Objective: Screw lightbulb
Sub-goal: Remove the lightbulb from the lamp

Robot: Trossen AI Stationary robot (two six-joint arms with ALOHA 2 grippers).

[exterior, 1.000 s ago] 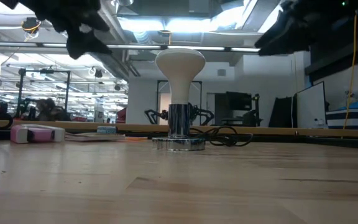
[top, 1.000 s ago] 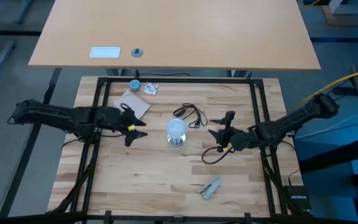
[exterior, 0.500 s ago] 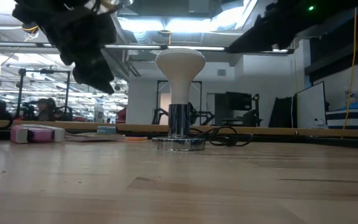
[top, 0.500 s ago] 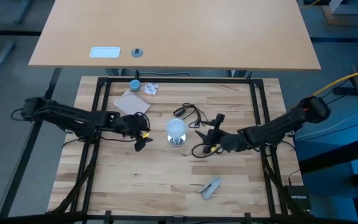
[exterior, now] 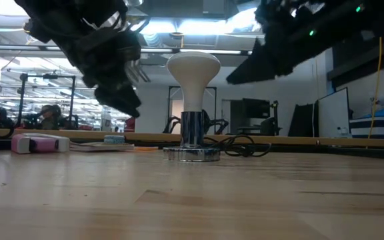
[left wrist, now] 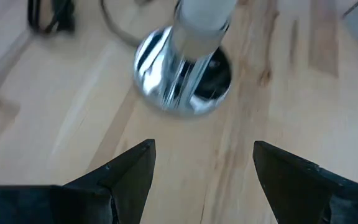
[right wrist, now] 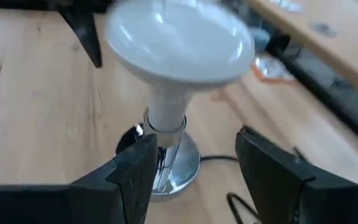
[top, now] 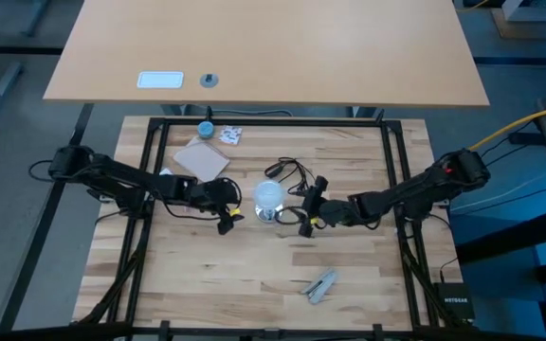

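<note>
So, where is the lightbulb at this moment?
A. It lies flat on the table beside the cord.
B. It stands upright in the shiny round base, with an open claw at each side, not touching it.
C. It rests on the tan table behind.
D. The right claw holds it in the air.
B: the lightbulb stands upright in the shiny base; the left claw and the right claw flank it, both open and clear of it.

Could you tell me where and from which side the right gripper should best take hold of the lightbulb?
Probably at the neck of the lightbulb, coming in level from the bulb's right. It stands upright in the shiny base, its neck narrow; the right gripper is open and faces it, while the left gripper is on the opposite side.
</note>
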